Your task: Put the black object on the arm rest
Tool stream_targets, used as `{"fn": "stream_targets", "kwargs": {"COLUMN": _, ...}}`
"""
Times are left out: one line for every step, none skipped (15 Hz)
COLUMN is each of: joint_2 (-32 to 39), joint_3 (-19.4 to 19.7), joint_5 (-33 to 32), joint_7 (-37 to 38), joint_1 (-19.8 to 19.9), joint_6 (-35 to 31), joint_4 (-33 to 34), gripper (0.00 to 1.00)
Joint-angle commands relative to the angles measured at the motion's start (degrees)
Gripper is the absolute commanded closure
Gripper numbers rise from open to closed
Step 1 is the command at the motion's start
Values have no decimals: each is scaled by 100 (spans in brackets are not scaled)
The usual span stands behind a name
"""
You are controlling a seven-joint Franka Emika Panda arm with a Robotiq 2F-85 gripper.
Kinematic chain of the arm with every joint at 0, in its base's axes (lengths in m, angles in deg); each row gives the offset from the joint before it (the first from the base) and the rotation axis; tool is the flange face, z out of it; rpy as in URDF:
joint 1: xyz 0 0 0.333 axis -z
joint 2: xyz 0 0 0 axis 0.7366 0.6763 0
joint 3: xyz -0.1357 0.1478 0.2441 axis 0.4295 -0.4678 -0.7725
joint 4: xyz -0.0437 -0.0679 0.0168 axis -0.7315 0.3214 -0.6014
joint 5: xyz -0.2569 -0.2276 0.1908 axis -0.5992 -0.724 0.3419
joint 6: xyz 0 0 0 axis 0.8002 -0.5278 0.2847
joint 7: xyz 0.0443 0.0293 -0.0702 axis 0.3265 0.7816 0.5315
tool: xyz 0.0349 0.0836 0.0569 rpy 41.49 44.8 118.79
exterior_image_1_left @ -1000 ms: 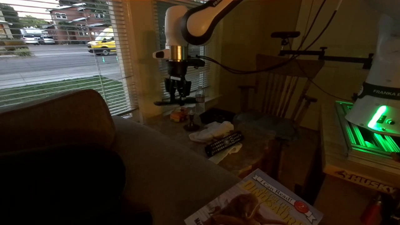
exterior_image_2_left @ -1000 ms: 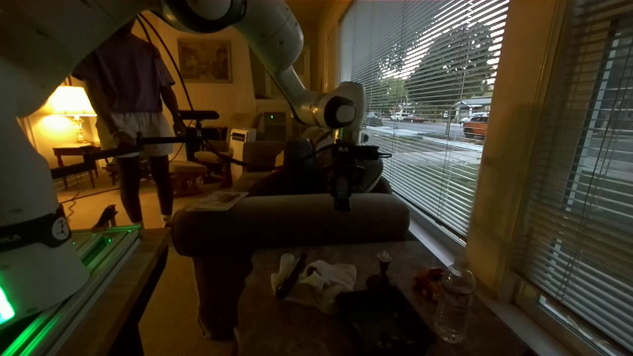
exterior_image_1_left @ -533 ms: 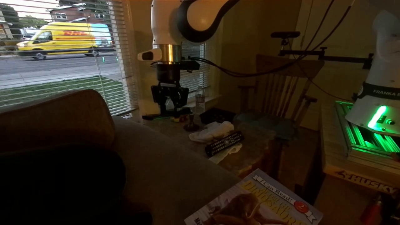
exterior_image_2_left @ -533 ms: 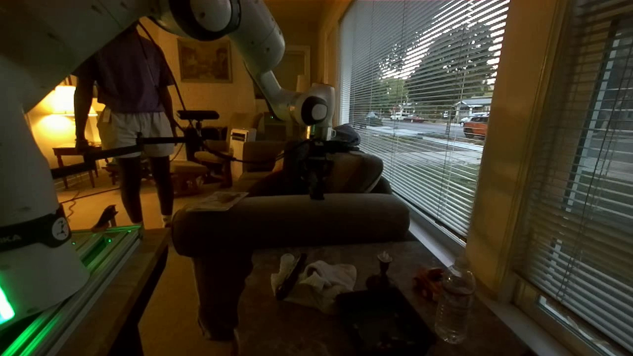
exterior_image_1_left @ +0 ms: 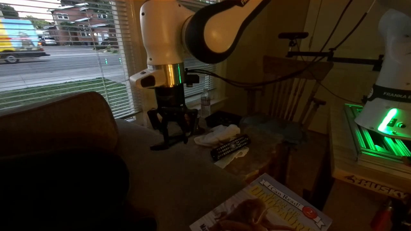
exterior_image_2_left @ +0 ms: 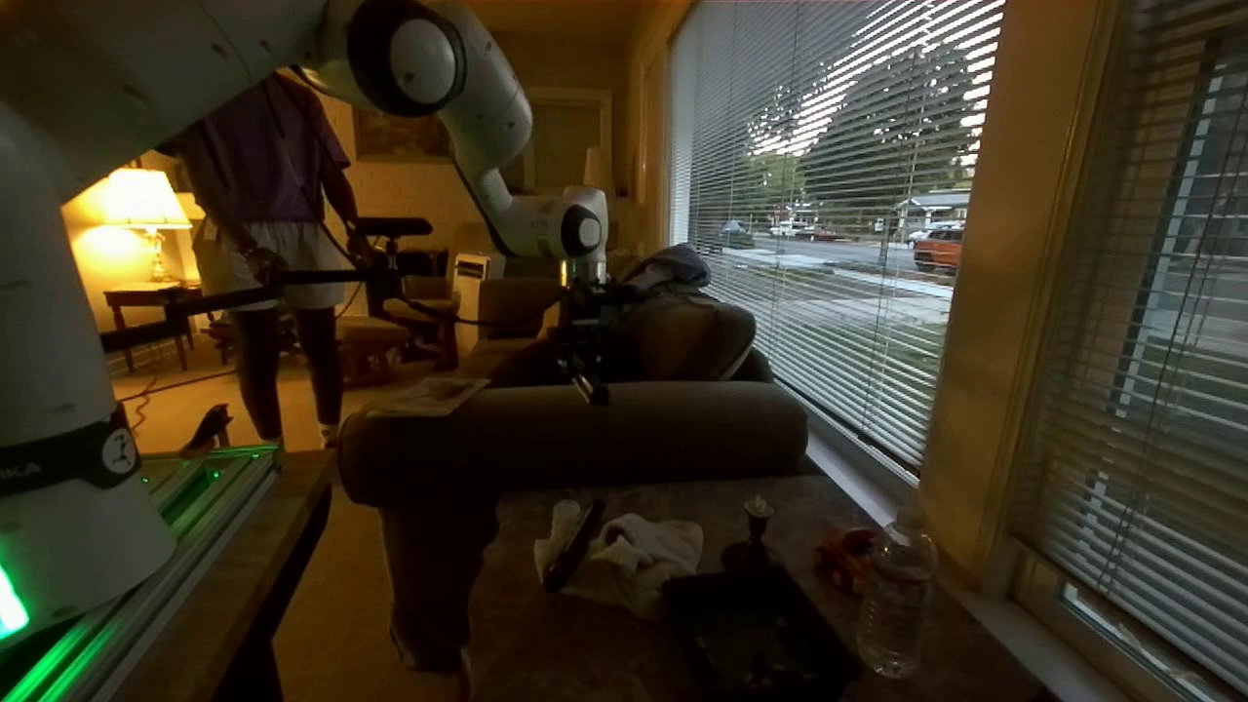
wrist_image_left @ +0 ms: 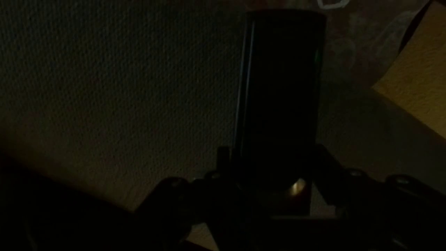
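A: Where is the black bar (wrist_image_left: 281, 94)?

B: In the gripper (exterior_image_1_left: 176, 140), over the arm rest (exterior_image_1_left: 167, 179). The wrist view shows a finger at each long side, with a good length of the bar reaching out beyond them.

A: Condition of the gripper?

B: Narrowed to the bar's width and holding it. No release observed.

A: Contact with the fabric?

B: Not established. In both exterior views the bar sits low at the arm rest, but the light is too poor to tell touching from a slight gap.

A: Which step, then?

B: In my judgement, the placing. Pick-up is done; set-down is incomplete.

A: Other items?

B: A remote control (exterior_image_1_left: 230, 147) lies on the desk (exterior_image_2_left: 546, 643), white cloth (exterior_image_1_left: 218, 136) showing on both sides of it. I take it to be outside this job. A book (exterior_image_1_left: 260, 205) lies on the arm rest, well apart from the gripper.

A: What does the next move call for?

B: Lower the bar level until the fabric bears it, spread the fingers, lift clear. One caution: in the wrist view its far end shows across the arm rest's desk-side edge, so it may overhang. I would bring it further inward before letting go.
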Motion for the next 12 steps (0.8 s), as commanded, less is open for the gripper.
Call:
{"fn": "stream_targets", "kwargs": {"joint_2": 305, "joint_3": 214, "joint_5": -574, "joint_7": -70, "joint_1": -460, "joint_6": 112, "joint_4": 469, "gripper": 66}}
{"fn": "stream_targets", "kwargs": {"joint_2": 351, "joint_3": 288, "joint_5": -720, "joint_7": -57, "joint_1": -576, "joint_6": 101, "joint_4": 528, "gripper": 66}}
{"fn": "stream_targets", "kwargs": {"joint_2": 401, "joint_3": 373, "joint_5": -865, "joint_7": -33, "joint_1": -699, "joint_6": 69, "joint_4": 593, "gripper": 66}}
{"fn": "stream_targets", "kwargs": {"joint_2": 453, "joint_3": 418, "joint_5": -941, "joint_7": -50, "joint_1": -776, "joint_6": 71, "joint_4": 666, "gripper": 66}}
{"fn": "stream_targets", "kwargs": {"joint_2": 502, "joint_3": 475, "joint_5": -1022, "joint_7": -53, "joint_1": -859, "joint_6": 46, "joint_4": 734, "gripper": 66}}
{"fn": "stream_targets", "kwargs": {"joint_2": 550, "joint_3": 522, "joint_5": -1071, "joint_7": -49, "joint_1": -924, "joint_6": 27, "joint_4": 796, "gripper": 66}}
{"fn": "stream_targets", "kwargs": {"joint_2": 594, "joint_3": 582, "joint_5": -1137, "joint_7": -40, "joint_1": -994, "joint_6": -6, "joint_4": 853, "gripper": 66}}
{"fn": "stream_targets", "kwargs": {"joint_2": 620, "joint_3": 633, "joint_5": -1182, "joint_7": -32, "joint_1": -1046, "joint_6": -21, "joint_4": 898, "gripper": 28}}
{"fn": "stream_targets", "kwargs": {"joint_2": 634, "joint_3": 686, "joint_5": -1215, "joint_7": -21, "joint_1": -1101, "joint_6": -12, "joint_4": 934, "gripper": 13}}
{"fn": "stream_targets", "kwargs": {"joint_2": 627, "joint_3": 721, "joint_5": -1223, "joint_7": -19, "joint_1": -1136, "joint_6": 15, "joint_4": 954, "gripper": 8}}
{"fn": "stream_targets", "kwargs": {"joint_2": 591, "joint_3": 740, "joint_5": -1204, "joint_7": -17, "joint_1": -1164, "joint_6": 90, "joint_4": 961, "gripper": 2}}
{"fn": "stream_targets", "kwargs": {"joint_2": 549, "joint_3": 748, "joint_5": -1160, "joint_7": 1, "joint_1": -1179, "joint_6": 167, "joint_4": 958, "gripper": 0}}
